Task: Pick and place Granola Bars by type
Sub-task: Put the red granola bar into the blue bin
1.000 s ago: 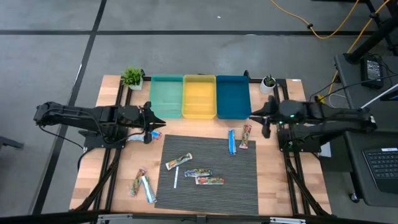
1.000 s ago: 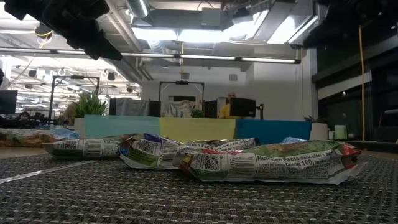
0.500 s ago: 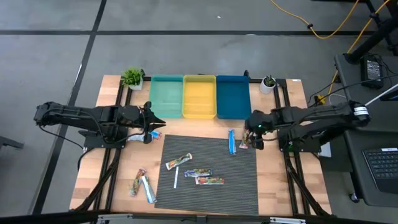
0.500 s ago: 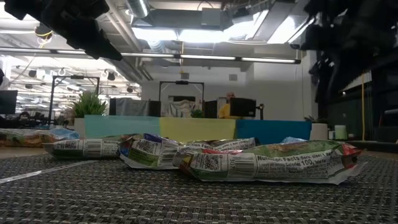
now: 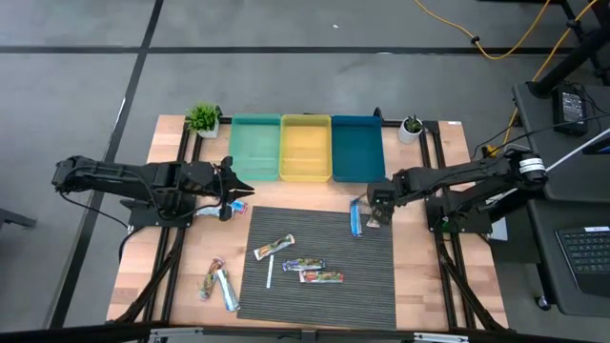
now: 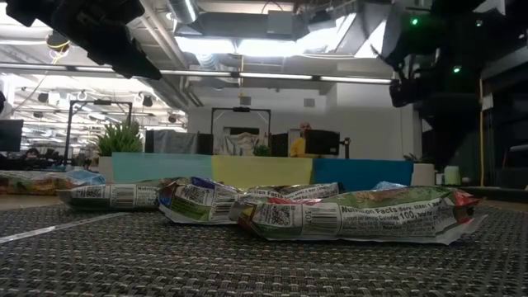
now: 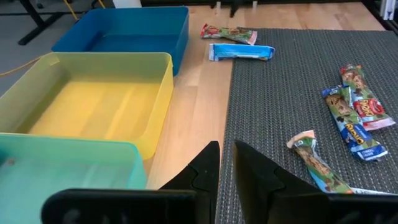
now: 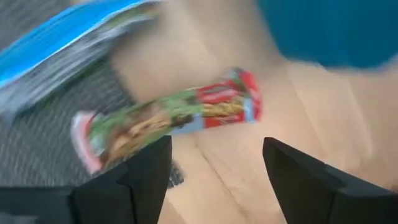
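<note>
My right gripper (image 8: 214, 180) hangs with its dark fingers spread wide, empty, directly over a crinkly red-green multicoloured bar (image 8: 168, 118) lying flat where the ribbed grey mat (image 5: 324, 305) meets the bare wood. A glossy blue bar (image 5: 355, 217) lies just beside it on the mat. Farther along the mat I see three more flat wrapped bars (image 5: 297, 264) clustered near a thin white stick (image 5: 270, 273). Smooth plastic bins, teal (image 5: 255, 148), yellow (image 5: 305, 148) and blue (image 5: 357, 148), line the far edge. My left gripper (image 7: 225, 163) waits near the teal bin, fingers nearly together and holding nothing.
</note>
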Controlling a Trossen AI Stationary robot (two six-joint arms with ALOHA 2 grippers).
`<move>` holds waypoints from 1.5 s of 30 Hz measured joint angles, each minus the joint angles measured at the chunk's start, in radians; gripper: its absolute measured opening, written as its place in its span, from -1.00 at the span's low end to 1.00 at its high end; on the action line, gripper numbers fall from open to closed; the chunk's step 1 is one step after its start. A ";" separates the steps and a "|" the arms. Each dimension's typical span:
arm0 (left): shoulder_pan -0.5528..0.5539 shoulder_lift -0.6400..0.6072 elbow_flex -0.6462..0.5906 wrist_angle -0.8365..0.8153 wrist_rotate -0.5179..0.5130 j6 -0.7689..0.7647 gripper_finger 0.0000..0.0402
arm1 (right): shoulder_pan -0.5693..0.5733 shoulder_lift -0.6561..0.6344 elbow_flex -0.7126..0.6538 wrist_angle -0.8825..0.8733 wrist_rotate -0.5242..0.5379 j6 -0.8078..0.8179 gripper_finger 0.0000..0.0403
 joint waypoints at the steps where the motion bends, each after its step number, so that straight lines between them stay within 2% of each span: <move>1: 0.000 0.000 0.000 0.000 0.000 0.000 -0.80 | -0.007 0.000 0.000 0.007 -0.003 0.027 0.26; 10: -0.011 0.000 0.000 -0.007 0.024 -0.009 -0.79 | -0.028 0.000 0.000 0.066 -0.126 0.167 0.26; 16: -0.051 0.000 0.000 -0.020 0.079 -0.009 -0.81 | -0.029 0.000 0.000 0.103 -0.160 0.239 0.26; 25: -0.109 0.000 0.000 -0.068 0.079 -0.009 -0.79 | -0.029 0.069 0.001 0.115 -0.171 0.332 0.26; 40: -0.185 0.000 0.000 -0.095 0.077 -0.009 -0.79 | -0.029 0.193 0.001 0.180 -0.194 0.312 0.25; 45: -0.202 0.000 0.000 -0.094 0.070 -0.011 -0.79 | -0.029 0.209 0.001 0.212 -0.201 0.298 0.14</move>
